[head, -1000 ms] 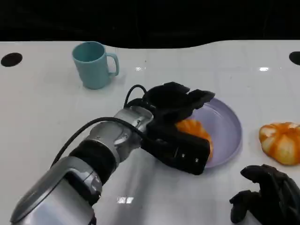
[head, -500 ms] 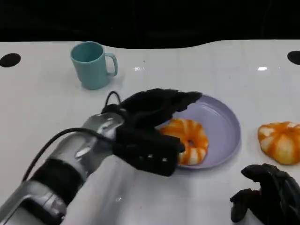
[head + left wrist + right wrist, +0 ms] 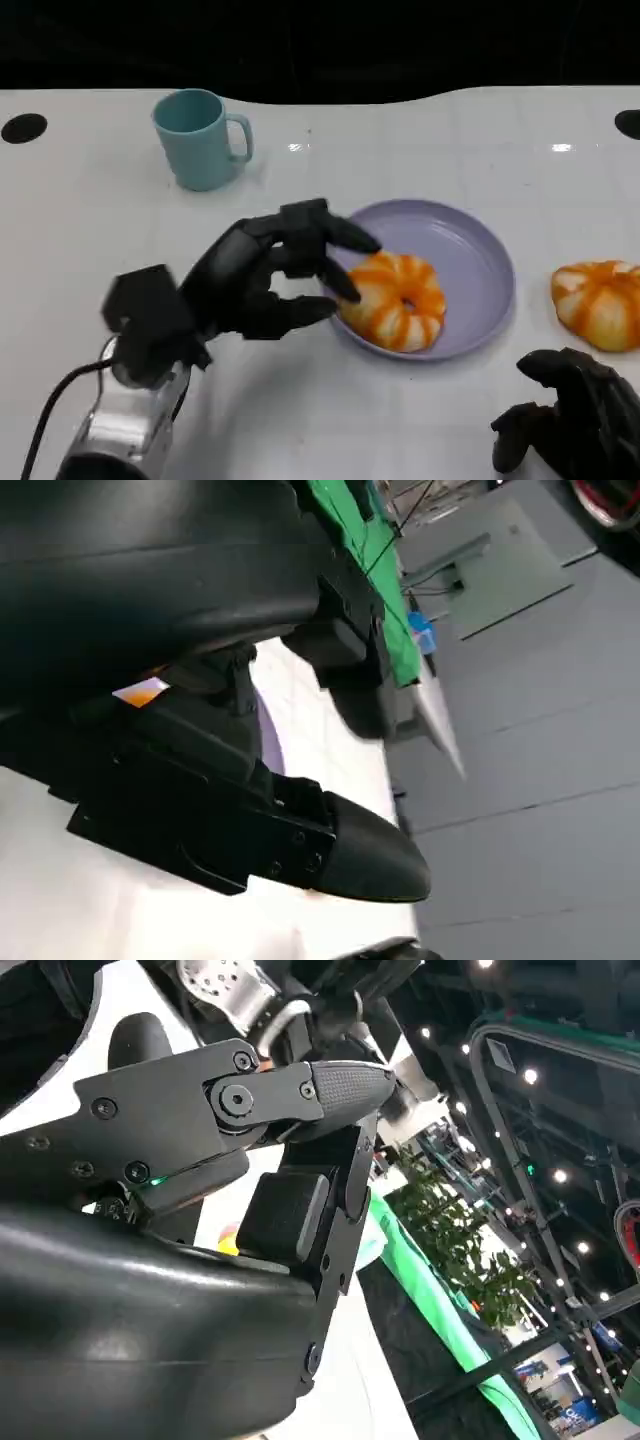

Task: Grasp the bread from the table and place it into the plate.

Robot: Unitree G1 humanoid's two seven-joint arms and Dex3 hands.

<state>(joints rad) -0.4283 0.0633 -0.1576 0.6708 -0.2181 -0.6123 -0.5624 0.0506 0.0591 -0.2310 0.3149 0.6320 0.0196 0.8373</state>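
bread (image 3: 395, 300) in plate (image 3: 478, 262), beside spread fingers (image 3: 335, 234)

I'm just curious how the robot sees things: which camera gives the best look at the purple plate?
The head view: it shows the whole purple plate from above, with a bread lying in it beside the left hand. The left wrist view catches a purple sliver behind the hand; in the right wrist view I cannot make the plate out.
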